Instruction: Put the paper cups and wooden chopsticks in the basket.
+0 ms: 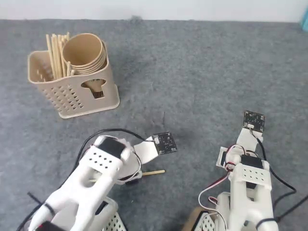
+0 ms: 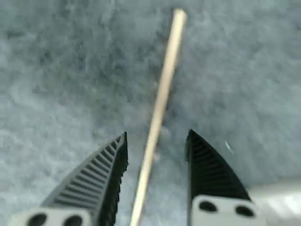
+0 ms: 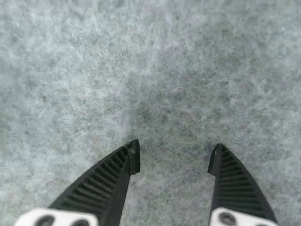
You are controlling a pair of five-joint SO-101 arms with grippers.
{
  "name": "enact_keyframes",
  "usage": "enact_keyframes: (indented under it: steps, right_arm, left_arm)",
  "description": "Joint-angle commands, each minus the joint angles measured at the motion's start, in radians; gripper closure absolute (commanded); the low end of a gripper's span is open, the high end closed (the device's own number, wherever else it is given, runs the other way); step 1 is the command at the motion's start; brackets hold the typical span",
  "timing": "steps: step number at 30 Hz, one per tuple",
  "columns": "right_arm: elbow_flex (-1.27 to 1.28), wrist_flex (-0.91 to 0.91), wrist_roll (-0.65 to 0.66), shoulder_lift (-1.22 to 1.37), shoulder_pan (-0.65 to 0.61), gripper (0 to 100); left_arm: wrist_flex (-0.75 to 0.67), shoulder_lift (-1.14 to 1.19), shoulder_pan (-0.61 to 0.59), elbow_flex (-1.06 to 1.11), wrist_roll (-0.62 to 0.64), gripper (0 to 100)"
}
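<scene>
Wooden chopstick [image 2: 160, 108] between parted left fingers [image 2: 101, 181]

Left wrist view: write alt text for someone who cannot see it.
A wooden chopstick lies on the grey carpet, running between the two black ribbed fingers of the open left hand, with a gap on each side.

The left arm [image 1: 94, 180] is white plastic, its housing dotted with holes, trailing a black cable [image 1: 103, 132]. The right arm [image 1: 250, 185] is white too, with red, white and black wires [image 1: 234, 153]. The left fingers [image 2: 106, 176] and right fingers [image 3: 108, 183] are black, ribbed and pointed, on white bases with round holes.
</scene>
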Motion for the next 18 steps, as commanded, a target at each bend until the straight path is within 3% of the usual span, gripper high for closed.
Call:
enact_keyframes:
  steps: [1,5,9,18]
  right_arm:
    - [-0.003,-0.010,0.008,-0.022,0.002,74.7]
    - [-0.003,-0.010,0.008,-0.022,0.002,74.7]
    - [-0.003,-0.010,0.008,-0.022,0.002,74.7]
    - [-0.003,-0.008,0.008,-0.022,0.002,74.8]
  left_arm:
    - [-0.183,0.005,-0.011,0.053,0.023,81]
    - [-0.195,0.005,-0.009,0.087,0.023,81]
    - [-0.295,0.005,-0.018,0.140,0.021,81]
    - [-0.295,0.006,-0.015,0.140,0.031,82]
